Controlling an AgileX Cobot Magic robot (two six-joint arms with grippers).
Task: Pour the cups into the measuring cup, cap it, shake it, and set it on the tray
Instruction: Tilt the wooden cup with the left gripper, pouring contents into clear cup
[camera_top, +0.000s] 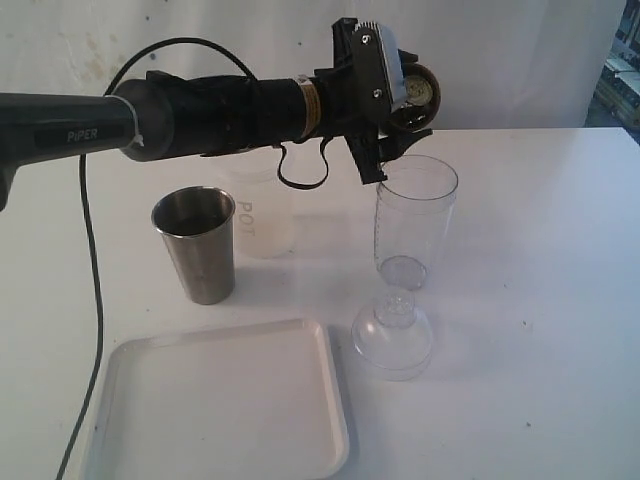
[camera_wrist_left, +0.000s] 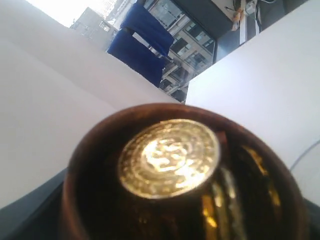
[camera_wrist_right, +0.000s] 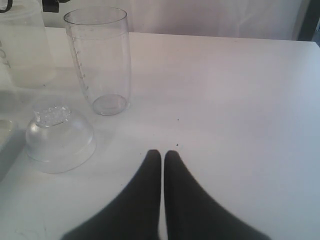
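1. Fingers (camera_top: 402, 136) of the left gripper (camera_top: 405, 112) pinch the wooden cup (camera_top: 420, 92), tipped just above the measuring cup (camera_top: 415, 215); aim its lip inside the rim
2. Right gripper (camera_wrist_right: 163, 154), fingers pressed together, rests near the measuring cup

Robotics laboratory station. A plain white table (camera_top: 540, 300) is set against a stained white backdrop (camera_top: 200, 25); an arm marked PiPER (camera_top: 70, 125), trailed by a black cable (camera_top: 85, 250), is extended over it, and a blue chair (camera_wrist_left: 145, 40) is seen beyond.
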